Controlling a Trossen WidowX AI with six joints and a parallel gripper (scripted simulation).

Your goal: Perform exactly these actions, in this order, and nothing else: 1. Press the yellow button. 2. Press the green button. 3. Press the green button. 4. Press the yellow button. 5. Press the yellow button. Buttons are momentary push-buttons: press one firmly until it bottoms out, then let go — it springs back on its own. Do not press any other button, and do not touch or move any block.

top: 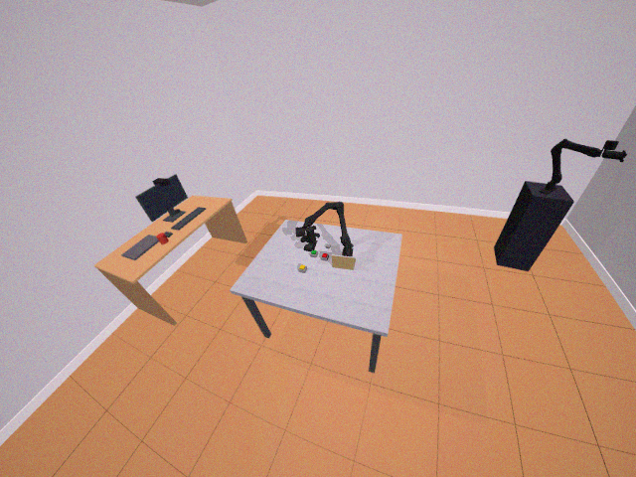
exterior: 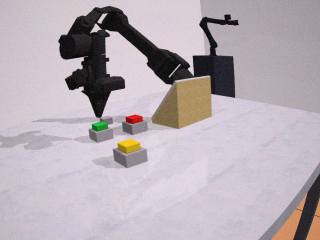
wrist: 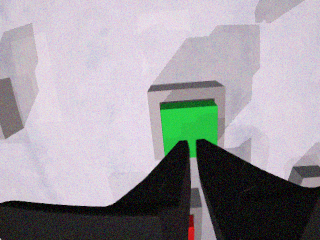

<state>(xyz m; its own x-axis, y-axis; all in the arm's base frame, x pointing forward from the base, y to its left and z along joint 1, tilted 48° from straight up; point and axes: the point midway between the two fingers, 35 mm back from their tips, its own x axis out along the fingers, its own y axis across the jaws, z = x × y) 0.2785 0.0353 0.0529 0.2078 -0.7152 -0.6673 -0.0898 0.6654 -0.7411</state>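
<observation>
One green button (top: 313, 252) (exterior: 100, 126) (wrist: 189, 125) sits just below the closed hand (top: 309, 246) (exterior: 98, 116) (wrist: 191, 148).

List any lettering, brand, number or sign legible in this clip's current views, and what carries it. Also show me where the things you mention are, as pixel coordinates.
None can be read.
Buttons, green (top: 313, 252) (exterior: 100, 126) (wrist: 187, 122), red (top: 324, 255) (exterior: 134, 119) and yellow (top: 301, 267) (exterior: 128, 145): no marking visible.
Keyboard (top: 189, 218): too small to tell.
</observation>
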